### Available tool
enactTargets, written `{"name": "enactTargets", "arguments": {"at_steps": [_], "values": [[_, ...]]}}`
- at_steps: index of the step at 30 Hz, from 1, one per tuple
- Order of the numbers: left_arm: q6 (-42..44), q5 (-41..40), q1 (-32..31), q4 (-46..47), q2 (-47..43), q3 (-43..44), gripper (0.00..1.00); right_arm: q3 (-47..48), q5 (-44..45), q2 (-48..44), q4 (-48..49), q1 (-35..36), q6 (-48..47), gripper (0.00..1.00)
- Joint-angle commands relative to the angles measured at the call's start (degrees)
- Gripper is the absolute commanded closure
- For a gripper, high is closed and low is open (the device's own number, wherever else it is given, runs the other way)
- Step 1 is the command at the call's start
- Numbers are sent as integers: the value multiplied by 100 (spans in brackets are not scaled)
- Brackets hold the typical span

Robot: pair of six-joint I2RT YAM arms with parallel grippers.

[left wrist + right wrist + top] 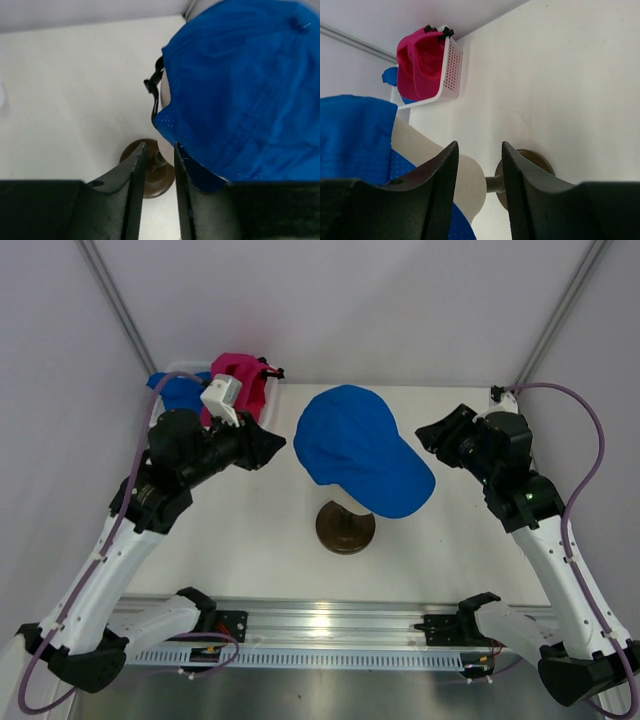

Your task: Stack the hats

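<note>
A royal blue hat (360, 450) sits on the cream mannequin head, its brim pointing toward the front right. In the left wrist view this hat (240, 90) fills the upper right. My left gripper (272, 445) hovers just left of the hat, jaws narrowly apart and empty (160, 146). My right gripper (432, 435) hovers just right of the brim, open with nothing between its fingers (479, 145). A pink hat (240, 385) and another blue hat (180, 390) lie in the basket at the back left.
The mannequin head (465, 185) stands on a dark round base (345, 528) at the table's middle. The white mesh basket (451, 70) stands in the back left corner, against the enclosure walls.
</note>
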Motion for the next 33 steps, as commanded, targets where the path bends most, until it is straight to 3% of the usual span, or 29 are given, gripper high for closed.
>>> {"name": "enactTargets", "arguments": {"at_steps": [1, 10, 25, 29, 33], "values": [[78, 308, -87, -351, 252, 26, 70, -29, -67, -234, -22, 125, -228, 57], [122, 264, -236, -131, 1061, 385, 71, -257, 3, -498, -136, 775, 43, 65], [535, -237, -236, -272, 1869, 1291, 69, -645, 372, -1069, -303, 1180, 589, 71], [614, -334, -228, -281, 1992, 1362, 68, -557, 889, -1139, -540, 1189, 344, 68], [641, -483, -123, -316, 1984, 1301, 67, -102, 1523, -1122, -873, 1171, -122, 54]]}}
